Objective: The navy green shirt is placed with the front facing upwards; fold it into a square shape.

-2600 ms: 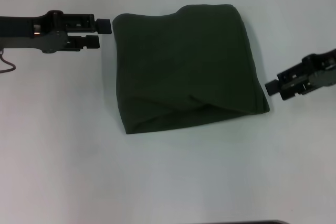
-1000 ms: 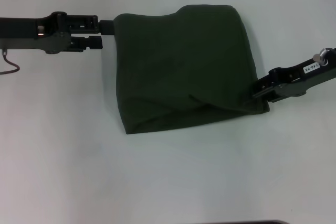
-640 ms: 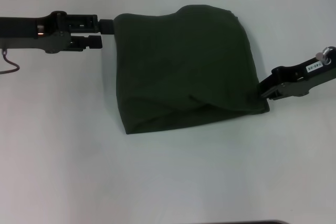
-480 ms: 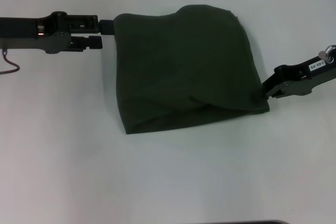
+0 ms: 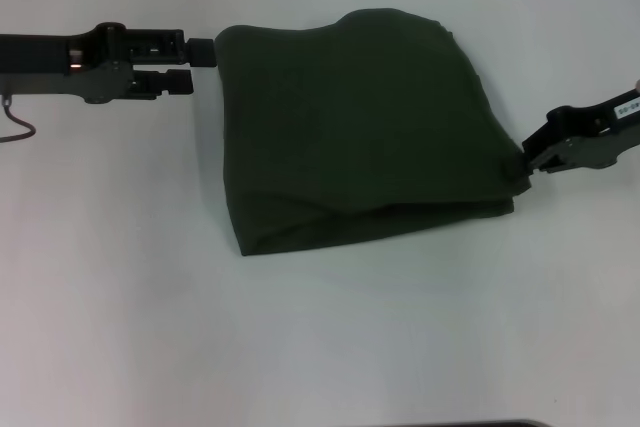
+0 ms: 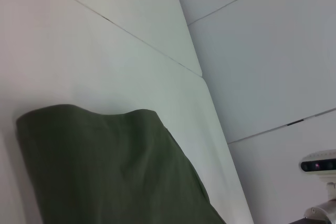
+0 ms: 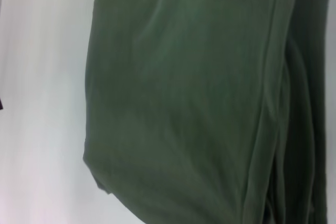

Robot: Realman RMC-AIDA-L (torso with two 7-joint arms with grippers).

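Observation:
The navy green shirt (image 5: 350,127) lies folded into a rough square on the white table (image 5: 300,347), plain side up; its lettering and collar are hidden. My left gripper (image 5: 193,62) is open at the shirt's far left corner, its upper finger well above the cloth edge. My right gripper (image 5: 524,163) is shut on the shirt's right edge near the front corner, and the cloth is drawn out toward it. The shirt also shows in the left wrist view (image 6: 105,166) and fills the right wrist view (image 7: 184,103).
A dark cable (image 5: 15,122) loops under the left arm at the table's left edge. A camera on a stand (image 6: 317,165) shows far off in the left wrist view. A dark edge sits at the table's front.
My right gripper came in to the shirt's right edge, closed on it and moved right, pulling the front right fold smooth. The left arm has barely moved.

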